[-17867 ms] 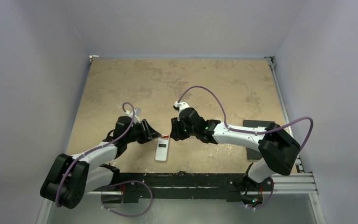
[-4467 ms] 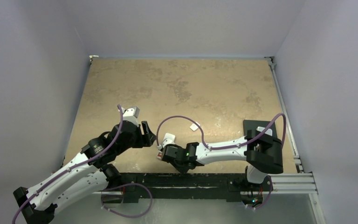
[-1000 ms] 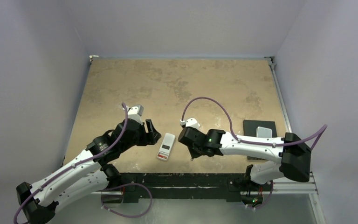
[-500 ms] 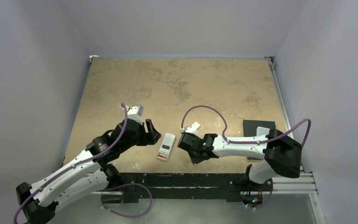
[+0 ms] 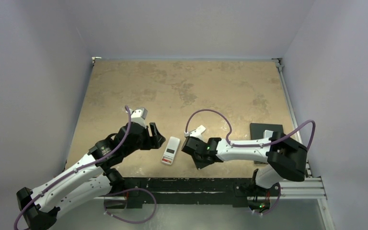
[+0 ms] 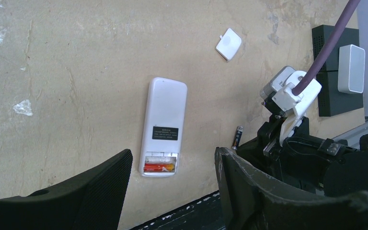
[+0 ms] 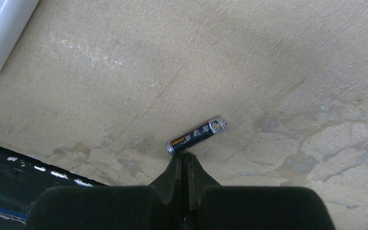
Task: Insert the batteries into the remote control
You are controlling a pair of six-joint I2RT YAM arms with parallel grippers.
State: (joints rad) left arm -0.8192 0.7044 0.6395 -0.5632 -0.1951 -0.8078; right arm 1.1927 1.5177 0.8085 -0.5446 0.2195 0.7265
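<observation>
Your right end effector shut, empty, tips beside loose battery on desk; left end effector open near remote control.

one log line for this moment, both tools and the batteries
left tool: open, near remote | right tool: shut, tips at loose battery, not gripping | remote: back up, bay open, red battery seated

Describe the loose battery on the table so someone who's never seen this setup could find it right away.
Near the front edge of the tan table, the white remote control lies back up, bay open. Beside it, at the tips of the shut right hand, lies the loose battery. It is dark with a silver end, unlike the red-orange battery seated in the remote.
</observation>
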